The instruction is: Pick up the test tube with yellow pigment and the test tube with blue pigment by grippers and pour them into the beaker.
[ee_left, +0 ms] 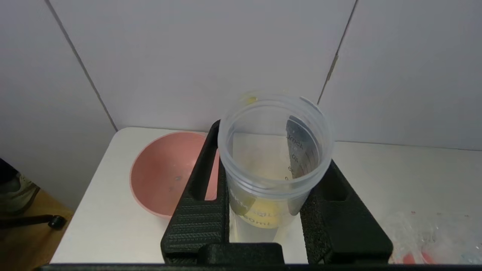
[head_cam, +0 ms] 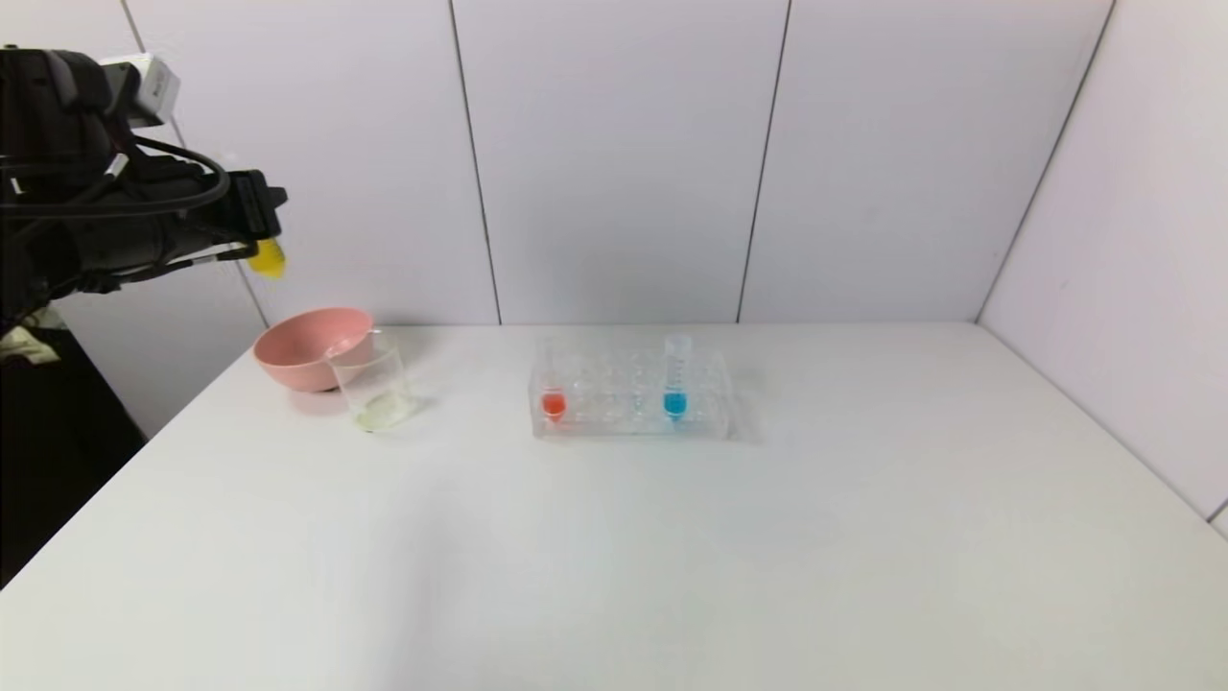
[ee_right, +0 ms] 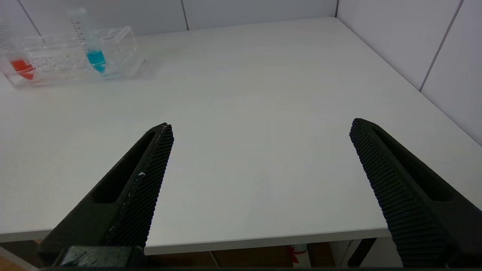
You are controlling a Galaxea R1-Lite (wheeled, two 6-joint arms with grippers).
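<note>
Your left gripper (head_cam: 261,223) clamps the yellow tube (head_cam: 268,257) above the white table's (head_cam: 614,537) far-left corner; your right gripper (ee_right: 260,158) gapes wide, empty, at the near edge.

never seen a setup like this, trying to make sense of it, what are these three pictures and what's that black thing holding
This is a two-armed robot at a white table, seen by three cameras at one moment. The wide picture comes from its head; the other two come from cameras on each wrist.

In the head view, the black left gripper is raised over the table's left end, clamped on a slim clear test tube with yellow liquid. The left wrist camera looks down the open mouth of that tube between the black fingers.

Below stand a small clear beaker and, right behind it, a round pink bowl. A clear plastic rack holds a tube with blue liquid and one with red-orange liquid.

The right gripper shows only to its own camera, open and empty above the table's near edge.
</note>
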